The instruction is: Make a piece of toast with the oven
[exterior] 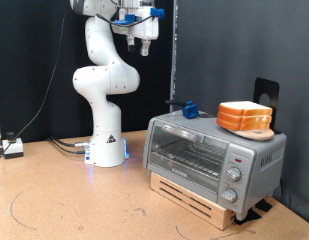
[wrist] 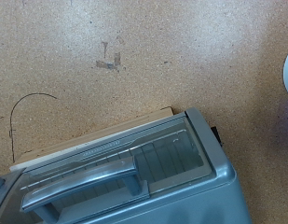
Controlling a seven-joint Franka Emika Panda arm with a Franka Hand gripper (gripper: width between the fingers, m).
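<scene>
High in the exterior view's top, well above everything: white arm's end effector (exterior: 143,42), nothing between its fingers; these are spread wide, and absent from the wrist view.

Toward the exterior view's right, on the cork-brown table (exterior: 54,200): boxy silver countertop toaster oven with glass door (exterior: 214,155), seated on a low slatted wooden base (exterior: 194,197). Door closed, wire rack visible behind the glass, round knobs down the right panel. Long axis running roughly from the exterior view's left to right, door facing the exterior view's lower left.

Resting flat on the oven roof near its right end: stack of squarish bread slices with orange-brown crust and pale cream face (exterior: 245,116), not yet inside. A small blue object (exterior: 190,110) at the roof's rear left.

Wrist view looking straight down on the oven (wrist: 134,177) with its long silver door handle (wrist: 83,182).

Judged: door still to be opened. Done well, by approaching the handle squarely across its length, gripping mid-bar, swinging along the hinge arc rather than dragging the oven off its base.
</scene>
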